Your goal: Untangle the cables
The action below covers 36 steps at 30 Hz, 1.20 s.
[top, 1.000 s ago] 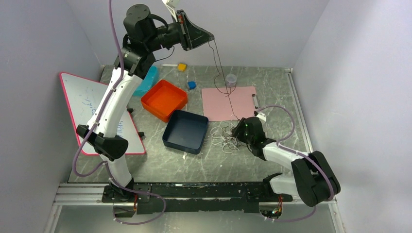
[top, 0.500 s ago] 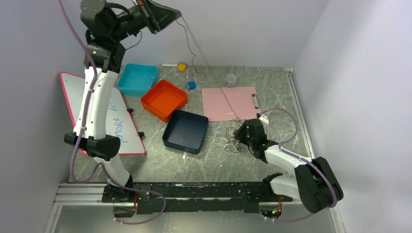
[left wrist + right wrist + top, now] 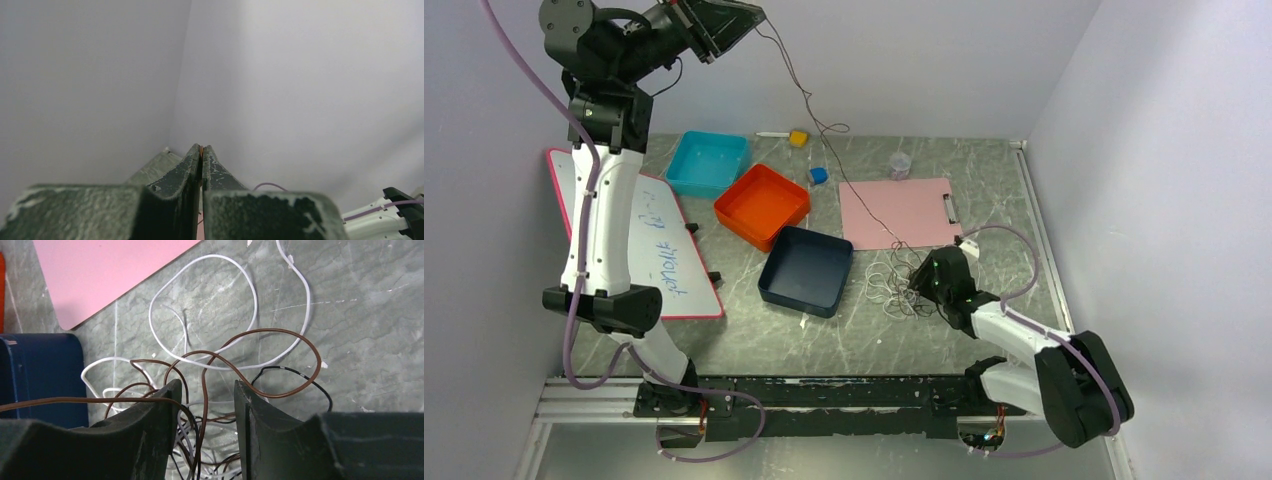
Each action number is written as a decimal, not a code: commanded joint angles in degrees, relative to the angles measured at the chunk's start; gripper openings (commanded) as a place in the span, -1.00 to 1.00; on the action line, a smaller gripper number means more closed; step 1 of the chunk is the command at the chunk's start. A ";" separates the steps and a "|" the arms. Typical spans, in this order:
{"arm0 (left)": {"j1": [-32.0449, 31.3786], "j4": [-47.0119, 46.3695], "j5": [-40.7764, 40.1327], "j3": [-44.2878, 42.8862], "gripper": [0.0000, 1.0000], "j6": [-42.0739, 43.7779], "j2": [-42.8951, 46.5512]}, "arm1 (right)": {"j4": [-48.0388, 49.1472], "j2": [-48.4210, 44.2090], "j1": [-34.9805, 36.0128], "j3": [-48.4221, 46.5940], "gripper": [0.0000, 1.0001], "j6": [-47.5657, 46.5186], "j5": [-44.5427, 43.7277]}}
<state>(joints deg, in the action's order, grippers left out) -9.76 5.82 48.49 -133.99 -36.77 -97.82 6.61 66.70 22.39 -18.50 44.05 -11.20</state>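
Note:
A tangle of thin white, brown and black cables (image 3: 889, 285) lies on the table right of the dark blue tray. My left gripper (image 3: 749, 15) is raised high at the back left and is shut on a brown cable (image 3: 824, 128). That cable runs down across the pink clipboard into the tangle. In the left wrist view the gripper (image 3: 201, 147) has its jaws pressed together with a sliver of cable at the tips. My right gripper (image 3: 919, 283) sits low on the tangle's right side. In the right wrist view it (image 3: 204, 390) is open, with brown (image 3: 280, 331) and white (image 3: 255, 300) loops ahead and several strands between the fingers.
A pink clipboard (image 3: 894, 212) lies behind the tangle. A dark blue tray (image 3: 806, 270), an orange tray (image 3: 762, 205) and a teal tray (image 3: 709, 162) stand to the left. A whiteboard (image 3: 649, 250) lies far left. A small cup (image 3: 900, 163), a blue cube (image 3: 819, 175) and a yellow block (image 3: 798, 138) sit at the back.
My left arm has swung left and higher with the brown cable, drawing it out from a slack hang into a long slanted line. My right gripper has stayed at the tangle.

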 commanded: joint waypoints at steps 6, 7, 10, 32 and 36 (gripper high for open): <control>0.62 -3.86 4.33 3.74 -0.86 -2.69 1.58 | -8.10 -9.09 -0.81 -2.83 -0.32 -2.94 -2.84; 0.57 -3.33 4.21 3.70 -0.86 -2.22 1.58 | -8.72 -9.96 -1.01 -2.95 -0.46 -2.92 -3.09; 0.62 -0.47 2.92 3.00 -0.86 -0.05 1.49 | -10.55 -11.56 -2.61 -2.80 -0.95 -1.80 -3.77; 6.51 16.16 -13.51 -1.57 -0.86 14.41 4.59 | -2.12 -3.97 -18.02 3.61 -1.00 4.89 5.26; 6.51 15.45 -11.04 0.10 -0.86 13.53 4.54 | -3.49 -7.79 -18.06 1.63 -0.92 1.16 7.22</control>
<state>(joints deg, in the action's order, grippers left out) -3.57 21.26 35.11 -135.28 -22.87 -93.95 3.68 62.24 4.86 -15.62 48.88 -5.80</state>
